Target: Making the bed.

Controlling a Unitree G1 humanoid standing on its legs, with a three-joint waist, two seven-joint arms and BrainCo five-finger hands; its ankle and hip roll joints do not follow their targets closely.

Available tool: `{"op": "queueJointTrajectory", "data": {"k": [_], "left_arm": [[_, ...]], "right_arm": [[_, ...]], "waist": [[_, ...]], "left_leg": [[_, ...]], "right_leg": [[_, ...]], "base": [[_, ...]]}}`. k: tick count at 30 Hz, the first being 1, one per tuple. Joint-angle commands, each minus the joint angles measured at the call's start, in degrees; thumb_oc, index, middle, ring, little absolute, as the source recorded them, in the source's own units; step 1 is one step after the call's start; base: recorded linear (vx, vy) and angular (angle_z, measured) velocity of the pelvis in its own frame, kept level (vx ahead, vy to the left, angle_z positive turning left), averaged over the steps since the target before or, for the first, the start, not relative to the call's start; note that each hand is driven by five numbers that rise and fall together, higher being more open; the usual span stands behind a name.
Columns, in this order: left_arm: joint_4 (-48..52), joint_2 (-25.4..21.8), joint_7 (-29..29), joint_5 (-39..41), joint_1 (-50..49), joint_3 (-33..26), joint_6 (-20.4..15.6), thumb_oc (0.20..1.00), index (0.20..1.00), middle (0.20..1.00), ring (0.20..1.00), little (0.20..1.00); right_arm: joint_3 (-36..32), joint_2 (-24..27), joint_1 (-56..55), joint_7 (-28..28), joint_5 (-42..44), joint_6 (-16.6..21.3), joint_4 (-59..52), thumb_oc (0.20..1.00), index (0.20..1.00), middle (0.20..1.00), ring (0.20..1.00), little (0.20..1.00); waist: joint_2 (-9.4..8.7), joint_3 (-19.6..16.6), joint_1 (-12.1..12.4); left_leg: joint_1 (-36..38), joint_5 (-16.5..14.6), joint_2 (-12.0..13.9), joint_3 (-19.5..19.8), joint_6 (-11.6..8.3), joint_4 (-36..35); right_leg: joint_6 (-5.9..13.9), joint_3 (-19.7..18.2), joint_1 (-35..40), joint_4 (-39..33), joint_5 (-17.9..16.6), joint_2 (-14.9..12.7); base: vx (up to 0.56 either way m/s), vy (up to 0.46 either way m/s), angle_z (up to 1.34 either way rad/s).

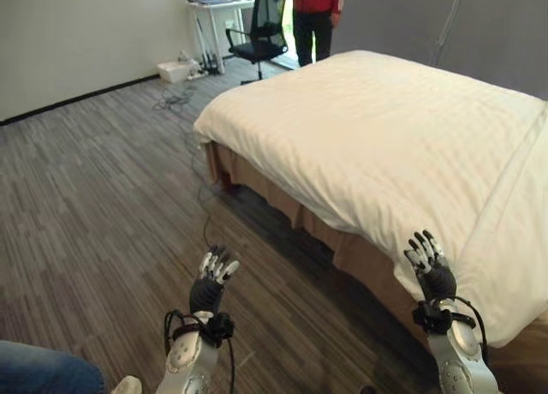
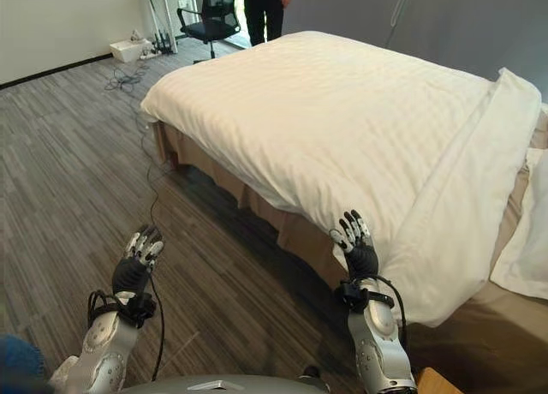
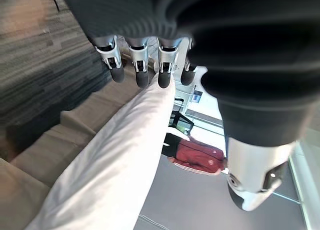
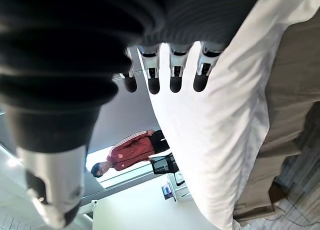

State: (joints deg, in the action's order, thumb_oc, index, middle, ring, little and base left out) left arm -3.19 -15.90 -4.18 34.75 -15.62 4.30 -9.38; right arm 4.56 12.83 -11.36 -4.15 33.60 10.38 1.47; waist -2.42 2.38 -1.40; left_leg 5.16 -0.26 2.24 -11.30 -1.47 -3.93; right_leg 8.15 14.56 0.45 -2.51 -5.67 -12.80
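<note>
Both hands up by the bed, holding nothing.
My left hand [image 1: 214,278] is over the floor [image 1: 94,205], fingers straight & relaxed; right hand [image 2: 358,244] likewise, fingertips at the hanging edge of the white duvet [image 2: 342,120]. Duvet lies past both sets of fingers; beyond it a chair [image 1: 261,30] & a person [image 1: 314,13].

From where I stand by the bed [image 1: 368,137], no lettering, label, number or sign can be read on anything.
</note>
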Motion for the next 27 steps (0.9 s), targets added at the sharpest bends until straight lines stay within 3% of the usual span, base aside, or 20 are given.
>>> {"op": "queueJointTrajectory", "data": {"k": [1, 27], "left_arm": [[1.8, 0.1, 0.4, -2.8, 3.1, -1.2, -2.2, 1.0, 1.0, 1.0, 1.0, 1.0], [1.7, 1.1, 0.8, -1.9, 1.5, -1.7, -3.0, 1.0, 1.0, 1.0, 1.0, 1.0]], "right_arm": [[-0.8, 1.6, 3.6, 1.4, -2.6, 2.0, -1.3, 1.0, 1.0, 1.0, 1.0, 1.0], [0.7, 1.8, 3.3, 2.0, -3.8, 1.9, -0.3, 1.0, 1.0, 1.0, 1.0, 1.0]], "waist": [[0.48, 0.2, 0.4], [0.14, 0.1, 0.7]], "left_leg": [[-1.4, 0.5, 0.6, 2.6, 0.37, -0.3], [-0.7, 0.5, 0.5, 2.3, 0.48, -0.7]], "right_leg": [[-1.08, 0.0, 1.8, 4.5, 5.6, 3.0], [-0.58, -0.3, 3.0, 3.0, 4.9, 3.0]], "base": [[0.0, 0.0, 0.0], [0.0, 0.001, -0.01]]}}
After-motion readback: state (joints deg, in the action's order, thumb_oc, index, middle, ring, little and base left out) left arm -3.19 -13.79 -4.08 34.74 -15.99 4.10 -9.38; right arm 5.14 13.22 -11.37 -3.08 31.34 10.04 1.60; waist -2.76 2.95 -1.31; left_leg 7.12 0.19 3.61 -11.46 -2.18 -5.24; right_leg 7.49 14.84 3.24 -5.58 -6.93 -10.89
